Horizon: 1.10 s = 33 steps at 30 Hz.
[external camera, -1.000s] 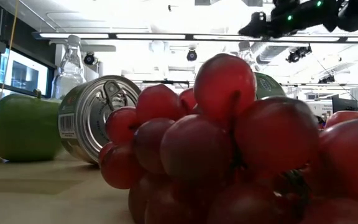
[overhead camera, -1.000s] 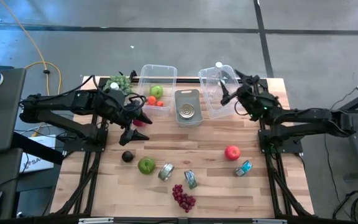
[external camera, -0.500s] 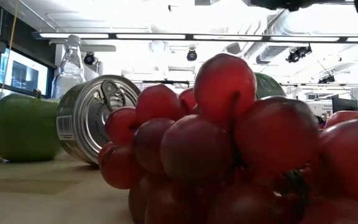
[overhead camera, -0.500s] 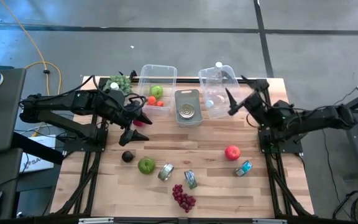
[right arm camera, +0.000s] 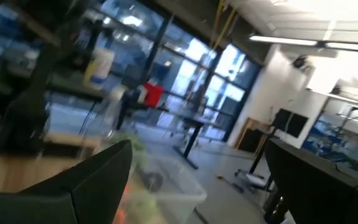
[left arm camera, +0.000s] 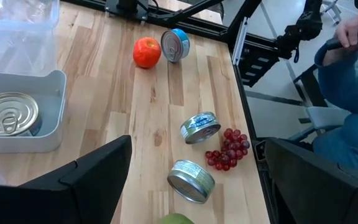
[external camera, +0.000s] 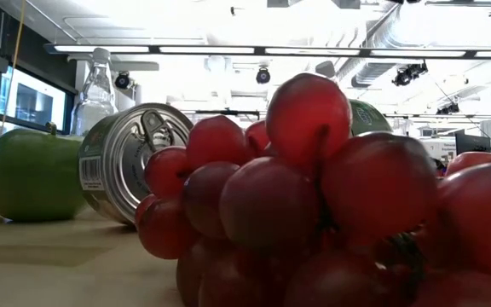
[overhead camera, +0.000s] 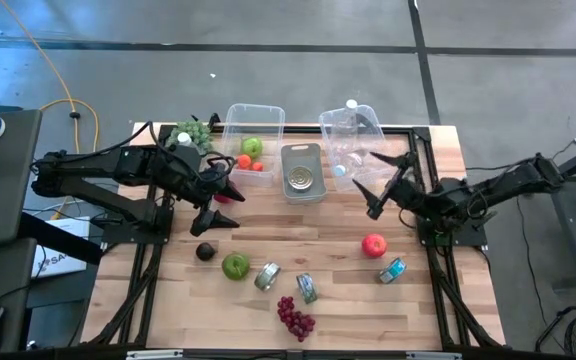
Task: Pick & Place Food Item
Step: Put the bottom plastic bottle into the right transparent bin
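A red apple [overhead camera: 373, 245] lies on the table's right half, also seen in the left wrist view [left arm camera: 146, 51]. A green apple [overhead camera: 235, 265], a dark round fruit [overhead camera: 205, 251] and red grapes [overhead camera: 295, 318] lie toward the near edge; the red grapes [external camera: 314, 196] fill the low view. My right gripper [overhead camera: 370, 192] hangs open over the near right part of the right clear bin [overhead camera: 353, 140] and far of the red apple. My left gripper [overhead camera: 223, 206] waits open over the table's left half, above the dark fruit.
A grey tray [overhead camera: 302, 172] holds a can. The left clear bin [overhead camera: 253, 130] holds a green apple, with orange items [overhead camera: 244, 161] and green grapes [overhead camera: 193, 132] beside it. Two cans [overhead camera: 266, 276] [overhead camera: 307, 288] and a blue can [overhead camera: 392, 270] lie near the front. A person's sleeve [left arm camera: 347, 68] shows beyond the table.
My right gripper has swung above the right clear bin toward the table's near edge, turning as it went, and its arm has stretched out lower; it has left the top of the low view. The fruit and cans have stayed in place.
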Each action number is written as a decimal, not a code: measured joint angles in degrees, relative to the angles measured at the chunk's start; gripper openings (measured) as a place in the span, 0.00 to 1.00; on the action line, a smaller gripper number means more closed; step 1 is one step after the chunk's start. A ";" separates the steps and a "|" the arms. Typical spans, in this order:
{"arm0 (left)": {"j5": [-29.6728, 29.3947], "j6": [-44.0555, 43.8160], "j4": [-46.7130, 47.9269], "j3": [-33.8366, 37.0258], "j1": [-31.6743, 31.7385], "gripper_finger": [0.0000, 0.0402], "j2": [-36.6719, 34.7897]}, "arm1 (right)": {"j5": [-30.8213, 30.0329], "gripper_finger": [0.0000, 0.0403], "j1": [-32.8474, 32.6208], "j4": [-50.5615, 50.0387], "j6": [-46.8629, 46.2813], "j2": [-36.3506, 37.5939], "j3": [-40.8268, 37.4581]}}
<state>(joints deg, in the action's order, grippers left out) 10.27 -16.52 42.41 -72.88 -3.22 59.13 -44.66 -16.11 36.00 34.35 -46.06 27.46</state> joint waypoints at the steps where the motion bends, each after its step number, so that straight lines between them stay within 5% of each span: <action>1: 0.01 -0.01 0.00 0.00 0.00 0.89 0.00 | -0.05 0.89 -0.44 -1.46 -0.71 0.00 0.00; 16: -0.03 0.21 0.02 0.00 0.02 0.89 0.00 | -0.21 0.89 -1.74 -22.53 -14.45 -0.43 0.00; 33: -0.03 0.47 0.02 0.00 0.02 0.89 0.00 | -2.72 0.89 3.55 -19.80 -13.04 -12.98 0.02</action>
<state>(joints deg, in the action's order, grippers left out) 10.24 -16.06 42.44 -72.88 -3.20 59.13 -47.39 -12.56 16.21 21.31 -59.04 27.49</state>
